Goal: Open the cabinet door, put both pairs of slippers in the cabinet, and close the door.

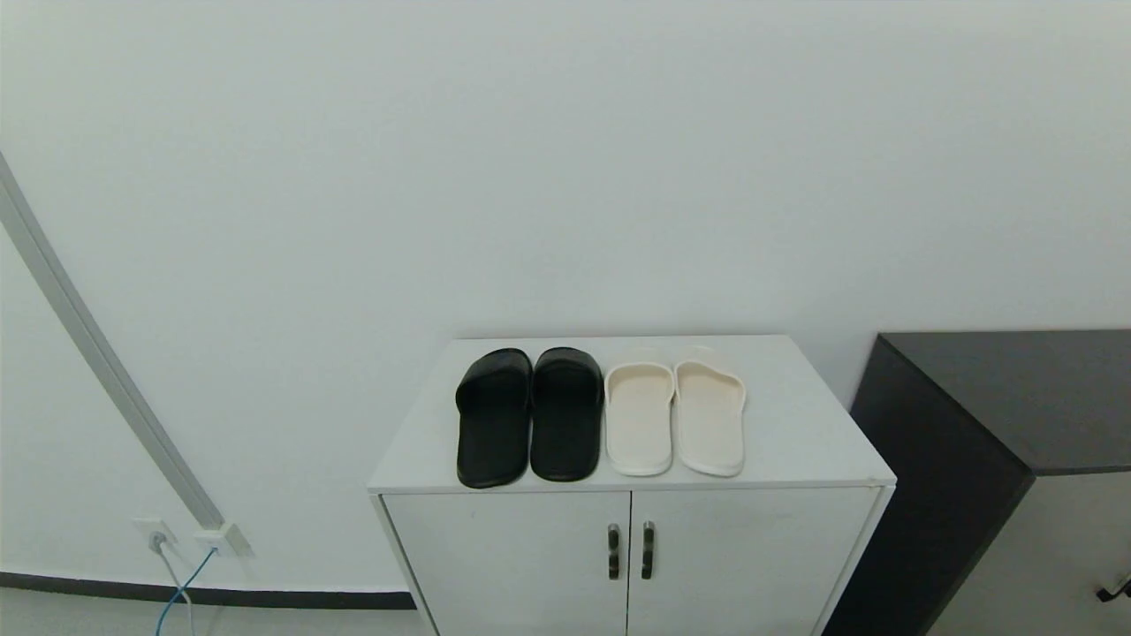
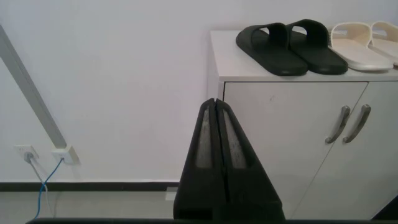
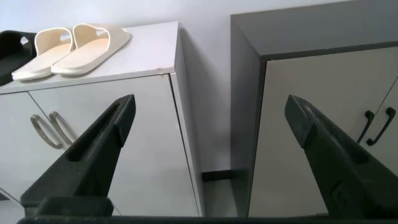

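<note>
A dark cabinet (image 1: 1016, 397) stands right against the plain white wall (image 1: 565, 159).

The cabinet (image 1: 795, 424) has a smooth, matt white surface, likely laminated board, and its doors (image 1: 512, 556) share that flat finish. The handles (image 1: 613, 550) look like brushed metal with a dull sheen. The black slippers (image 1: 493, 424) are matt and rubbery, foam or soft plastic, with a finely textured footbed. The cream slippers (image 1: 638, 420) are smooth moulded foam or plastic with a faint satin look. The dark cabinet (image 1: 1016, 389) is smooth, matt charcoal. The wall (image 1: 565, 177) is plain matt paint. The left gripper (image 2: 215, 102) is matt black plastic; its pads (image 2: 203, 146) seem greyer and rougher, though the view is too close to be sure. The right gripper (image 3: 209, 104) is the same matt black plastic, faintly grainy.
</note>
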You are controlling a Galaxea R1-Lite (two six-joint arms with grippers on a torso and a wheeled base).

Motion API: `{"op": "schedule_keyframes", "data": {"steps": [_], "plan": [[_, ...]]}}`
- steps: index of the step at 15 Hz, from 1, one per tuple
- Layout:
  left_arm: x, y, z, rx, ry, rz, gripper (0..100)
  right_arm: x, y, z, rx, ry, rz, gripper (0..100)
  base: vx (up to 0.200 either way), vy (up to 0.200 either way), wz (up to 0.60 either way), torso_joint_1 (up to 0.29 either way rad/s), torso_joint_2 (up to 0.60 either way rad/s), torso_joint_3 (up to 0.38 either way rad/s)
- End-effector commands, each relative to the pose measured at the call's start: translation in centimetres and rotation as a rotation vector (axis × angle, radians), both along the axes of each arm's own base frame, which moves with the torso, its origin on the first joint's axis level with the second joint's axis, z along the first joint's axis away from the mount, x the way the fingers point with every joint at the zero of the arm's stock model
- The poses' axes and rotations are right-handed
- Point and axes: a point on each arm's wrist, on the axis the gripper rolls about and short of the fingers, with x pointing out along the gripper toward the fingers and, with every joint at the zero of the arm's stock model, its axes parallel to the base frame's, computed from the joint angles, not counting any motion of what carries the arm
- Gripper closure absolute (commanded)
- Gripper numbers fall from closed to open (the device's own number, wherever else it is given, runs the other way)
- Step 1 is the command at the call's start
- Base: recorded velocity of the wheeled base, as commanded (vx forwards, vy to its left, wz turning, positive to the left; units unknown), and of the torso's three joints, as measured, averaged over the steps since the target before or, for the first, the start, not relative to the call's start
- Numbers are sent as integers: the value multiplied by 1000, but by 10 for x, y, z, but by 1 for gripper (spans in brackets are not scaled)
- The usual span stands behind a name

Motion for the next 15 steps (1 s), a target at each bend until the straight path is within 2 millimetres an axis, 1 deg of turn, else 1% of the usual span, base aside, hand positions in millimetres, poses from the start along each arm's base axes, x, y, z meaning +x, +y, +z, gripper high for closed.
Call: {"op": "schedule_keyframes", "data": {"steps": [1,5,6,7,8,9,10,11,13,14,15], "plan": [[0,0,0,1,2,1,100,0,0,0,-1,1,-1,0,0,0,0,0,0,0],[0,0,0,3,0,-2,100,0,0,2,-11,-8,16,0,0,0,0,0,0,0],[0,0,0,13,1,-2,100,-5,1,21,-11,-65,34,0,0,0,0,0,0,0],[0,0,0,18,1,0,100,-6,1,36,-13,-71,43,0,0,0,0,0,0,0],[0,0,0,18,1,-2,100,-3,1,40,-12,-31,63,0,0,0,0,0,0,0],[0,0,0,18,1,-2,100,9,2,44,-9,56,110,0,0,0,0,0,0,0],[0,0,0,18,1,-2,100,21,4,54,-3,120,162,0,0,0,0,0,0,0],[0,0,0,19,1,-2,100,43,5,63,1,205,207,0,0,0,0,0,0,0],[0,0,0,19,1,-2,100,70,8,68,-50,267,287,0,0,0,0,0,0,0],[0,0,0,19,1,-2,100,78,11,70,-55,268,315,0,0,0,0,0,0,0],[0,0,0,21,1,-2,100,96,17,72,-64,298,365,0,0,0,0,0,0,0]]}}
